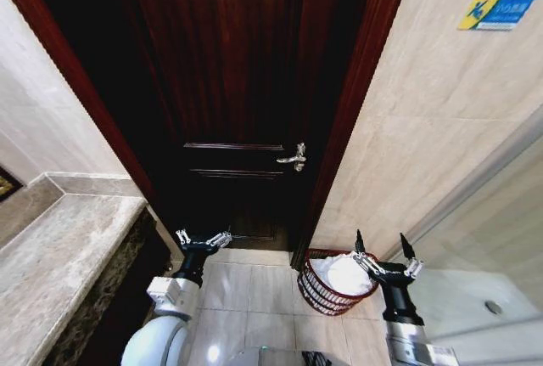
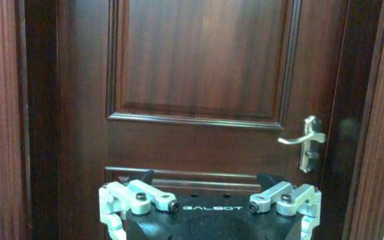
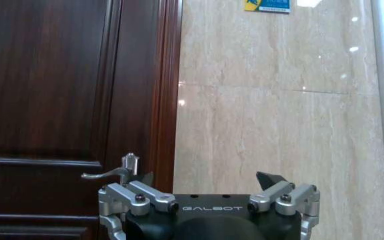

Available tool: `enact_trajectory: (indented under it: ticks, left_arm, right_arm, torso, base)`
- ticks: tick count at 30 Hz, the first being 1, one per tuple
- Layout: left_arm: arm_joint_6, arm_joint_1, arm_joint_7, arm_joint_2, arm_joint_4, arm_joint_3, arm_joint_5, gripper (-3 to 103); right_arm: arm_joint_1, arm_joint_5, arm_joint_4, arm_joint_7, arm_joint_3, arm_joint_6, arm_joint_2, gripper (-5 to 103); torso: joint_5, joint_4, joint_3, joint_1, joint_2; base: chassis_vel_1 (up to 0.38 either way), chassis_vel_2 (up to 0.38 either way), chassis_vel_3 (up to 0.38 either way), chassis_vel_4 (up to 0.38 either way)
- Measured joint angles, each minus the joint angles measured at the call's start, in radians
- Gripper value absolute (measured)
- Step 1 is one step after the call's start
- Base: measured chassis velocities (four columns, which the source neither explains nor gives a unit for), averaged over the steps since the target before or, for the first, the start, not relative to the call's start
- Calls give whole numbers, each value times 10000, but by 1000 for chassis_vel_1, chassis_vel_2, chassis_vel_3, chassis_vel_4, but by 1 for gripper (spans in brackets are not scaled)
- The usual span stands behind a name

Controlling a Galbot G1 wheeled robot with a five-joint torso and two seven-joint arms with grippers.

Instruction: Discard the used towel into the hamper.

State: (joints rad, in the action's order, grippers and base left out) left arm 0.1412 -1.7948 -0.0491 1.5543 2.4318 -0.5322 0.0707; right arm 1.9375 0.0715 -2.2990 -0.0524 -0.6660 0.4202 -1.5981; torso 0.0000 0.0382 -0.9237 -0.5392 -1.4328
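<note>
The hamper (image 1: 316,291), a round dark reddish-brown wire basket, stands on the floor tiles at the foot of the right wall beside the door frame. A white towel (image 1: 344,274) lies bunched inside it. My right gripper (image 1: 379,248) is open and empty, raised just right of the hamper's rim, its black fingertips (image 3: 267,178) spread wide. My left gripper (image 1: 204,239) is open and empty too, held up on the left in front of the door, with its fingertips (image 2: 145,177) apart.
A dark wooden door (image 1: 237,86) with a silver lever handle (image 1: 294,158) is closed straight ahead. A stone counter (image 1: 59,256) runs along the left. Beige tiled wall (image 1: 441,128) with a blue sign (image 1: 499,9) is on the right, beside a glass panel (image 1: 484,239).
</note>
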Motion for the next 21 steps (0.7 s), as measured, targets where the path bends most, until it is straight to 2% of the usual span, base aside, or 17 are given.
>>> enact_trajectory:
  ticks: [21]
  left_arm:
    - [0, 0, 0, -1, 0, -1, 0, 100]
  right_arm:
    - [0, 0, 0, 0, 1, 0, 0, 100]
  torso:
    - [-1, 0, 10, 16, 29]
  base:
    - [-4, -3, 3, 2]
